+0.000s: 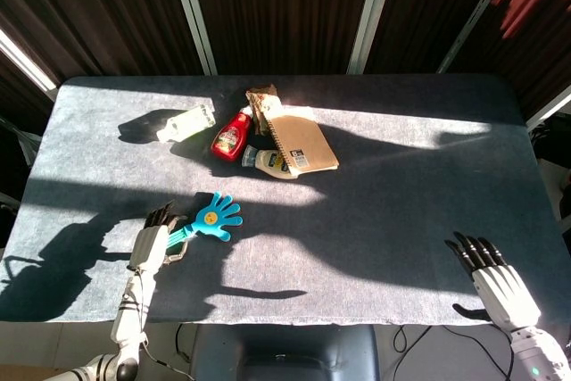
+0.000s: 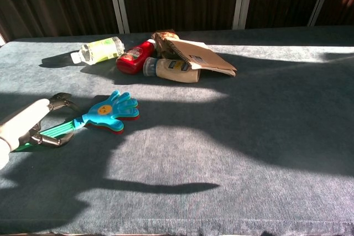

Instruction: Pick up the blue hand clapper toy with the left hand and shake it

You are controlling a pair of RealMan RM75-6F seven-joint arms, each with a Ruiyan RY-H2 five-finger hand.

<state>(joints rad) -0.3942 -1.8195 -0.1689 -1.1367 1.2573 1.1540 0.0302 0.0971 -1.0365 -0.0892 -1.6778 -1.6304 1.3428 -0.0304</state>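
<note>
The blue hand clapper toy (image 1: pixel 215 217) (image 2: pixel 111 110) lies flat on the grey table (image 1: pixel 384 202), its green handle (image 2: pixel 60 129) pointing to the near left. My left hand (image 1: pixel 153 242) (image 2: pixel 29 124) is over that handle. Its fingers (image 2: pixel 60 101) curve down on either side of it with a gap still showing, so no firm grip can be seen. My right hand (image 1: pixel 496 286) hovers over the table's near right edge, fingers spread and holding nothing; the chest view does not show it.
A cluster sits at the far middle: a water bottle (image 1: pixel 186 120), a red ketchup bottle (image 1: pixel 232 136), a pale sauce bottle (image 1: pixel 268 163), a brown notebook (image 1: pixel 302 142) and a snack pack (image 1: pixel 260 95). Strong sun and arm shadows cross the cloth.
</note>
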